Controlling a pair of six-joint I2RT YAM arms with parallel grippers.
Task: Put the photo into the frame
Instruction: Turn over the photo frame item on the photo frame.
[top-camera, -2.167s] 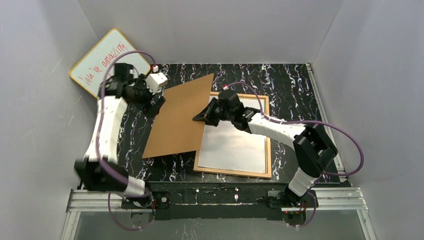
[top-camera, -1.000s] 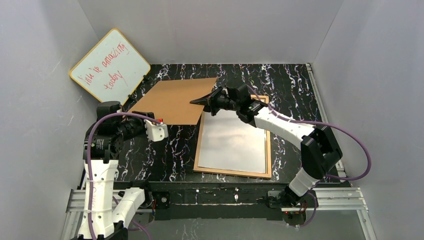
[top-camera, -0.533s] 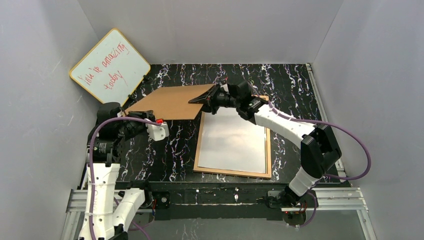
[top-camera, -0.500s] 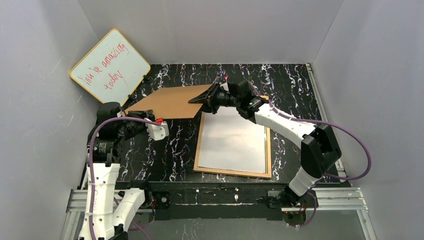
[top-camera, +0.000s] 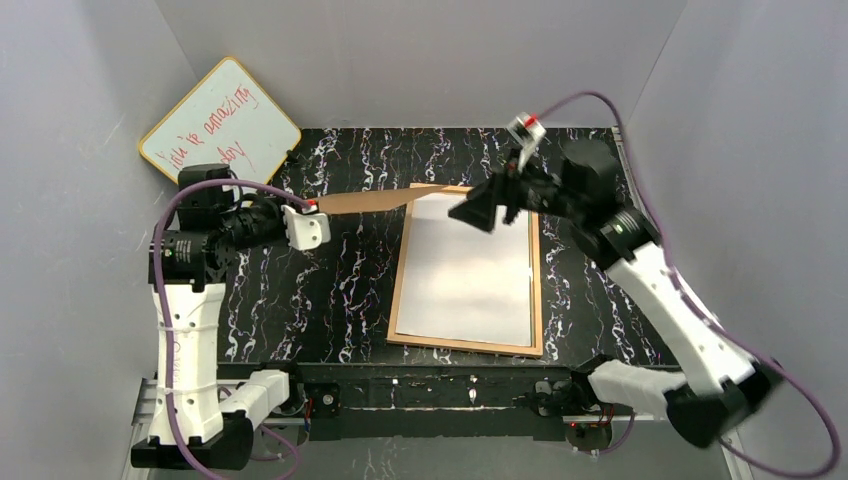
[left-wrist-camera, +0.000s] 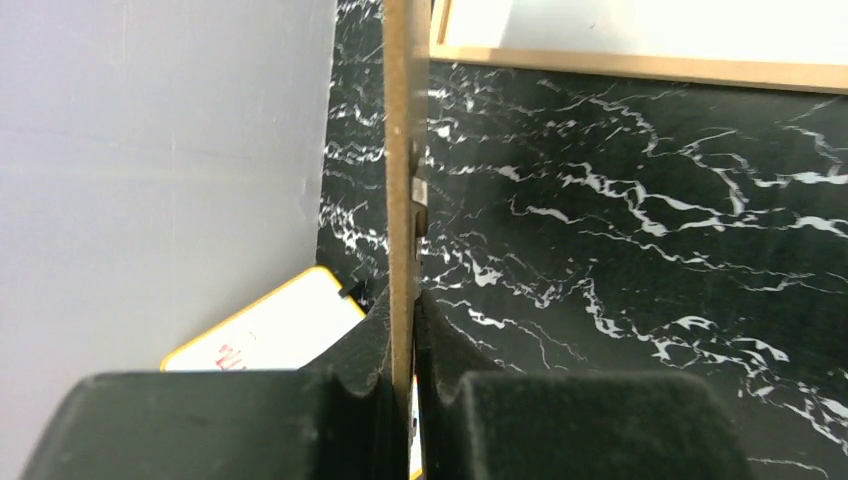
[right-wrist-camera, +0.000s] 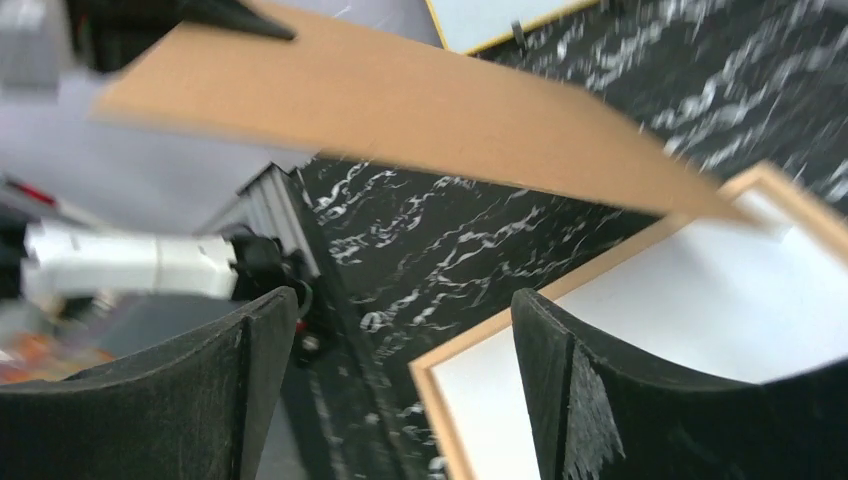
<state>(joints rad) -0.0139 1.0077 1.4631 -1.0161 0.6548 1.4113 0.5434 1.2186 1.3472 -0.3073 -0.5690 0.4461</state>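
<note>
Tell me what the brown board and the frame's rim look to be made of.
The brown board: probably hardboard or fibreboard, matte; even tan faces, thin uniform edge, flat though held by one end. The frame rim: light wood or wood-look, smooth; pale tan colour, grain too small to tell.

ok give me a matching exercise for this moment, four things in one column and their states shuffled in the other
Things:
1. backing board
2. photo
3. right gripper
4. whiteboard

States:
A. open, holding nothing
B. at the far left, by the wall
C. pinched edge-on in the left gripper
D. lying white side up inside the frame

Pairs: 1-C; 2-D; 3-A; 4-B
</note>
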